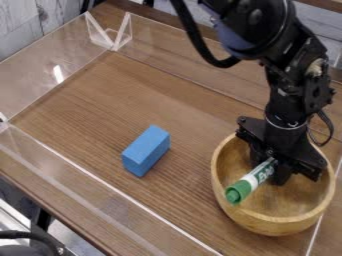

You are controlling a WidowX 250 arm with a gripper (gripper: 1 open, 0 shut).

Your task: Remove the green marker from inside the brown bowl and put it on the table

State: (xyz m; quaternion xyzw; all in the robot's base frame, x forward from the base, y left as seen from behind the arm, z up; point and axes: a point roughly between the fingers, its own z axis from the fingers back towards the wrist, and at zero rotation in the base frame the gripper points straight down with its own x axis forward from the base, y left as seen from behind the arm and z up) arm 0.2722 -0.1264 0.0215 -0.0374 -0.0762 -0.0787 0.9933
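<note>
The black robot gripper (pixel 277 163) points straight down into the wide, shallow, light tan wooden bowl (pixel 250 215) near the table's right front edge. Its fingers are closed around the upper end of the short white-barrelled green marker (pixel 249 183), whose dark green cap is up at the bowl's front-left rim. The step in hand looks like the grasp, with the marker not yet raised. Next comes a lift clear of the thick rim, then a carry to bare brown wood-grain table (pixel 127 90), away from the blue rectangular block (pixel 146 150).

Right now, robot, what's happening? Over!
Gripper down in brown bowl, jaws straddling green marker. Marker not lifted yet. Blue block sits apart on table.
</note>
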